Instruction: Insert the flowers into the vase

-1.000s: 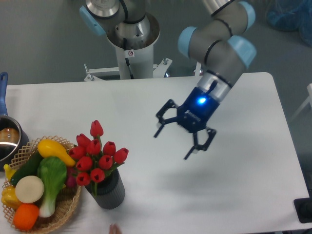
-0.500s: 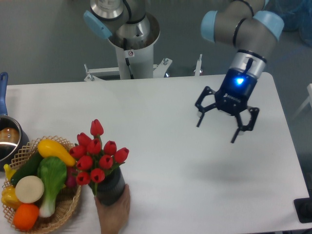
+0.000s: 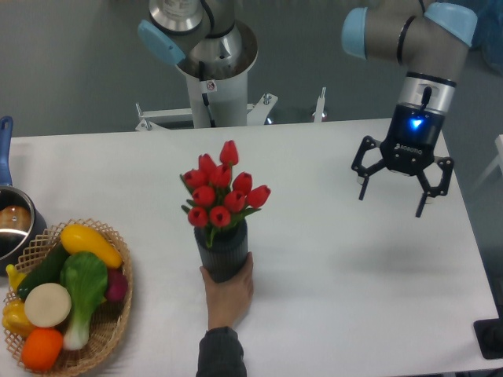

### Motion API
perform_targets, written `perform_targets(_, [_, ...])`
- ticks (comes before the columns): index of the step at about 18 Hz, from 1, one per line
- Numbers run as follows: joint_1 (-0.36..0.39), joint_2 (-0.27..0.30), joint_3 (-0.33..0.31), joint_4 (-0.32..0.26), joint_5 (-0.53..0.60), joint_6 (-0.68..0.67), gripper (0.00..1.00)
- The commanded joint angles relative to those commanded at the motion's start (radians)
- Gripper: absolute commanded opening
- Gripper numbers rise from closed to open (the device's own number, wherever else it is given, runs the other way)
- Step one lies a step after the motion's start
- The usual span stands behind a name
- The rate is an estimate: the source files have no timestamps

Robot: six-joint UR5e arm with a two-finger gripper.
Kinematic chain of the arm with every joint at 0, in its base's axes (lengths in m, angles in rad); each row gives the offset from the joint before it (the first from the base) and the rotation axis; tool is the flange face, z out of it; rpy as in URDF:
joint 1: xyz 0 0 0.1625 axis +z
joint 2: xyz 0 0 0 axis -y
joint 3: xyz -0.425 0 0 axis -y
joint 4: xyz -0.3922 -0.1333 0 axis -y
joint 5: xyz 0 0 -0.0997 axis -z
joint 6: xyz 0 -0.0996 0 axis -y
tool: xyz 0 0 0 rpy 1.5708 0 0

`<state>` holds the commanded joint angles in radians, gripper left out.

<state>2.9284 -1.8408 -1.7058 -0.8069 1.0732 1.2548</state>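
While a person's hand point(image 3: 228, 292) has slid the vase point(image 3: 223, 250) from beside the basket point(image 3: 118, 314) toward the table's point(image 3: 330, 298) centre, the flowers point(image 3: 222, 195) already stand in it. The pincer point(image 3: 400, 184) has retreated to three o'clock, spread wide and empty, so the insertion looks complete.

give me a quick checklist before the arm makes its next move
1. Red tulip bunch sits in the dark grey ribbed vase: ok.
2. Vase upright on the white table: ok.
3. Workspace free of people: not ok, a human hand grips the vase base.
4. Black two-finger tool open and empty: ok.
5. Tool apart from the flowers, off to the side: ok.
6. Woven wicker basket of toy vegetables clear of the vase: ok.
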Motion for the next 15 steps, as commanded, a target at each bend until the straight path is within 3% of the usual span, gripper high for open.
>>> perform_targets(8, [-0.094,-0.018,0.008,-0.009,0.378,0.006,1.0])
perform_targets(15, [-0.121,-0.031,-0.012,-0.009,0.449,0.006,1.0])
